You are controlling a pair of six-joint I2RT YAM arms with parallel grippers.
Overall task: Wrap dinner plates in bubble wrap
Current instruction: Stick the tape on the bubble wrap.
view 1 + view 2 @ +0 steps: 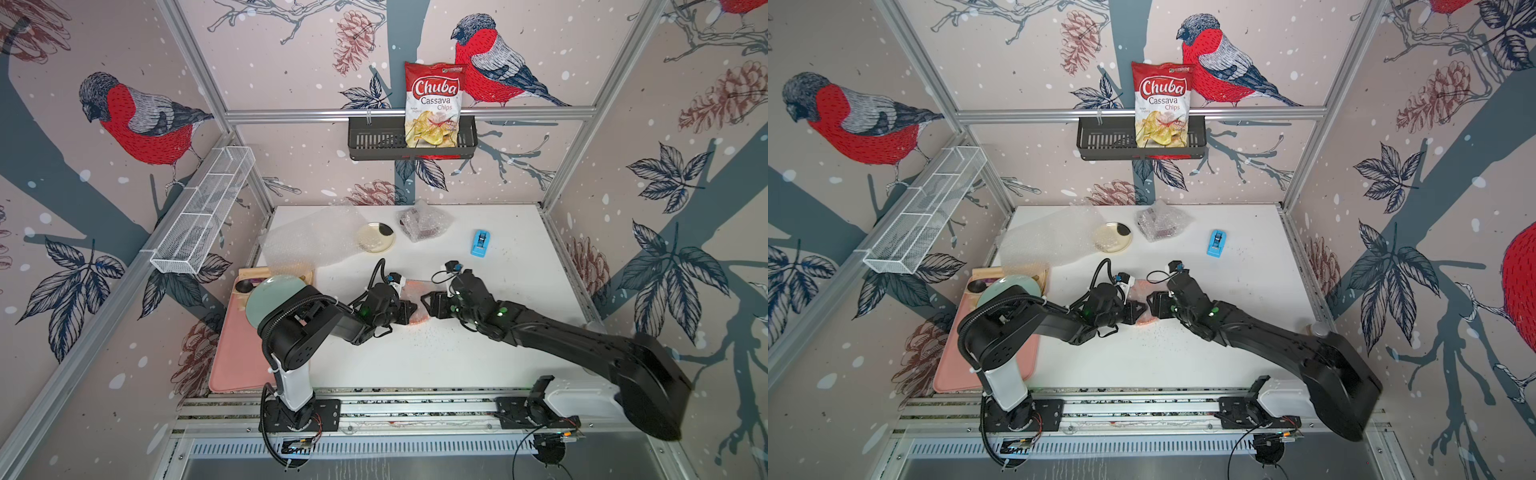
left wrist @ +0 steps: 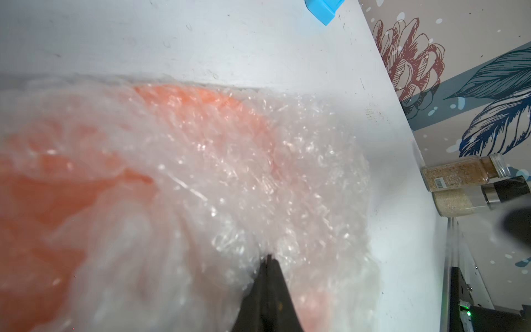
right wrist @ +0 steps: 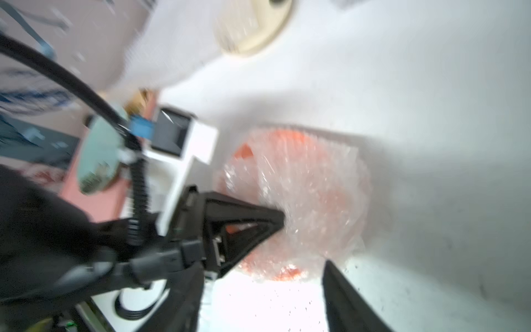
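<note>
Left tool (image 2: pixel 268 260) pinched shut on bubble wrap (image 2: pixel 258 172) over orange plate (image 2: pixel 57 207); my right tool (image 1: pixel 428 305) wide open, holding nothing. Speckled white table (image 1: pixel 478 357), bird-wallpaper walls (image 1: pixel 291 50).

Robot lab test cell, aluminium frame (image 1: pixel 291 112) (bird-print wall panels (image 1: pixel 141 120)), white tabletop (image 1: pixel 519 232), black robot arms (image 1: pixel 561 332) bolted to a rail (image 1: pixel 415 400).

Three small plates are showing: cream plate (image 1: pixel 375 237), orange plate (image 2: pixel 37 224), and dark plate (image 1: pixel 417 227), this one blurry inside a bundle. One green plate (image 1: pixel 272 297) is sitting apart. Three bubble wrap pieces are lying out: loose sheet (image 1: pixel 309 241), second sheet (image 2: pixel 287 172) covering the orange plate, third sheet (image 1: pixel 434 216) bundling the dark plate. Also sitting around: one chip bag (image 1: pixel 434 104), one blue tape dispenser (image 1: pixel 481 243), two spice jars (image 2: pixel 459 172) (image 2: pixel 459 202), two baskets, black basket (image 1: pixel 374 139) and white wire basket (image 1: pixel 199 224), one pink tray (image 1: pixel 237 353).
</note>
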